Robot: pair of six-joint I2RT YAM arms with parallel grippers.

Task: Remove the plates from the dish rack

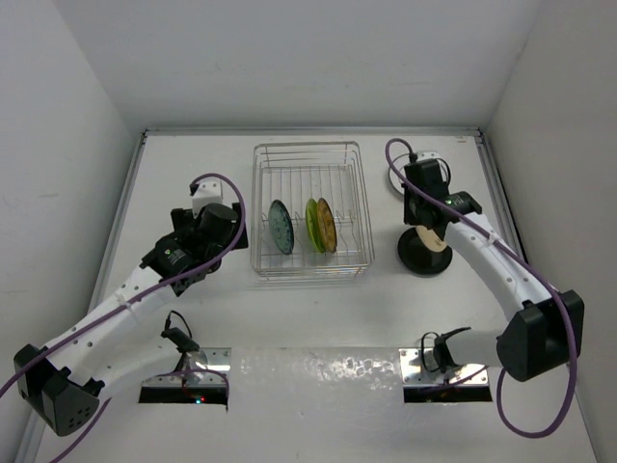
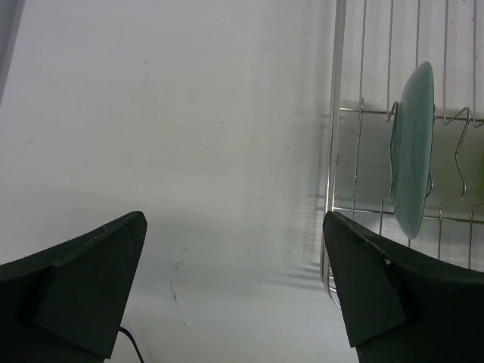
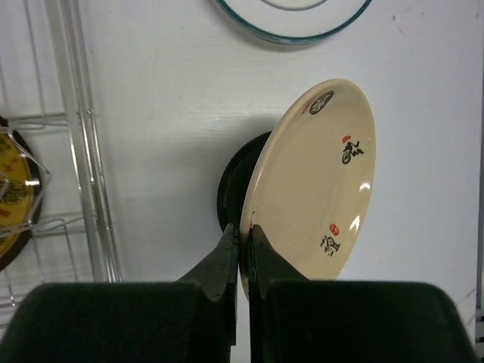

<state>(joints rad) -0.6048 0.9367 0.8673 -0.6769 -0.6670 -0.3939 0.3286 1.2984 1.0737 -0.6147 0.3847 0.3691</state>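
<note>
Dish rack (image 1: 307,147), a square silver wire basket, sat near the middle of the white tabletop (image 1: 193,174). Three plates stood on edge in it. A blue-grey plate (image 1: 281,228) was toward the left side. A lime green plate (image 1: 312,225) and a tan plate (image 1: 328,224) were close together just right of centre. All three stood upright among the wire tines.

My right tool (image 3: 242,238) was to the right of the rack, outside it. Its two fingers were pinched on the rim of a cream plate (image 3: 318,181) with small red and dark marks, holding it tilted on edge. Directly beneath it lay a dark plate (image 3: 234,181), flat on the tabletop. I could not tell whether the cream plate touched it. Beyond them, also flat on the tabletop, lay a white plate (image 3: 291,19) with a dark teal ring, only partly in view.

My left tool (image 2: 234,283) hung over bare tabletop just left of the rack. Its fingers (image 2: 83,287) were spread wide apart with nothing between them. From its wrist camera, the blue-grey plate showed edge-on behind the rack's nearest wire wall.
</note>
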